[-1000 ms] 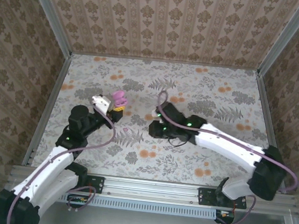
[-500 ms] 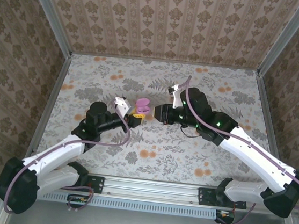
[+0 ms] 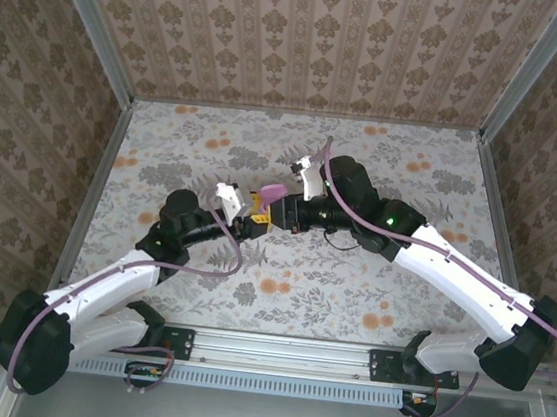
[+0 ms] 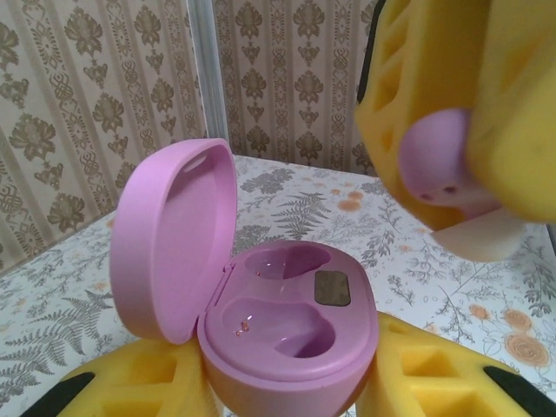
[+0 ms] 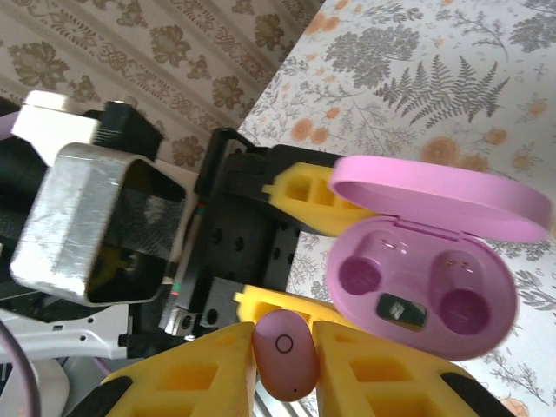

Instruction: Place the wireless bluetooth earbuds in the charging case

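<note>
Pink earbud (image 5: 285, 367) pinched tight between the right gripper's (image 5: 285, 340) yellow fingers (image 5: 382, 373), and it hangs close above the open charging case (image 4: 291, 334), off to one side and not touching it. The left gripper (image 4: 287, 387) is clamped on the case's base from both sides, holding it up off the floral table (image 3: 349, 297). The lid (image 4: 174, 234) is hinged wide back, and both wells face up towards the earbud.

You get soft, even, fairly bright light, with only faint shadows on the table (image 3: 433, 176). On your left wrist camera the close yellow pads (image 4: 512, 87) are blurred, while the charging case (image 4: 287, 334) is sharp, with small glints.
</note>
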